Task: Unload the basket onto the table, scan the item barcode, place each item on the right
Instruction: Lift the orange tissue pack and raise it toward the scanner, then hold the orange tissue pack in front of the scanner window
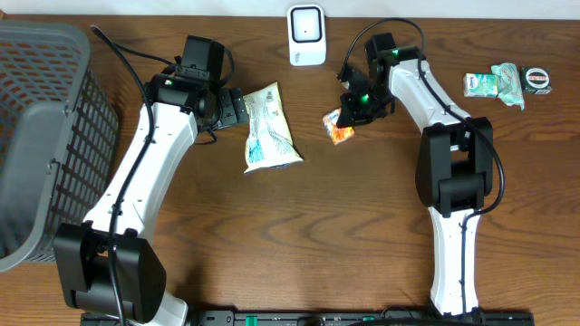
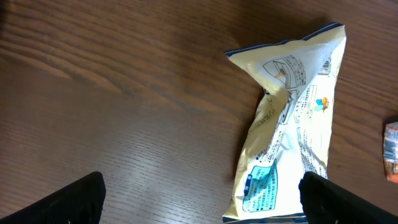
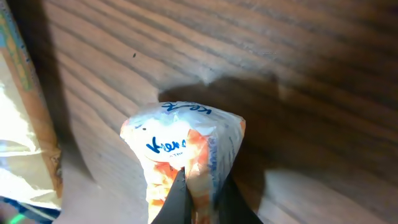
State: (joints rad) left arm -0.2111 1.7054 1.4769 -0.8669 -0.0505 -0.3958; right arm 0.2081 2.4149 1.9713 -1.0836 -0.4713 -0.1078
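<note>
Orange-and-white packet (image 3: pixel 186 155) pinched in the closed right gripper (image 3: pixel 199 190), apparently just off the table (image 1: pixel 362 226). Left gripper (image 1: pixel 234 107) spread wide, holding nothing, beside cream snack bag (image 1: pixel 268 127).

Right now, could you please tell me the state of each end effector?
Left end effector: open, gripping nothing.
Right end effector: closed on the small orange-and-white packet.

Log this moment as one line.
left gripper: open, near cream bag | right gripper: shut on orange packet | white scanner: packet not there yet
</note>
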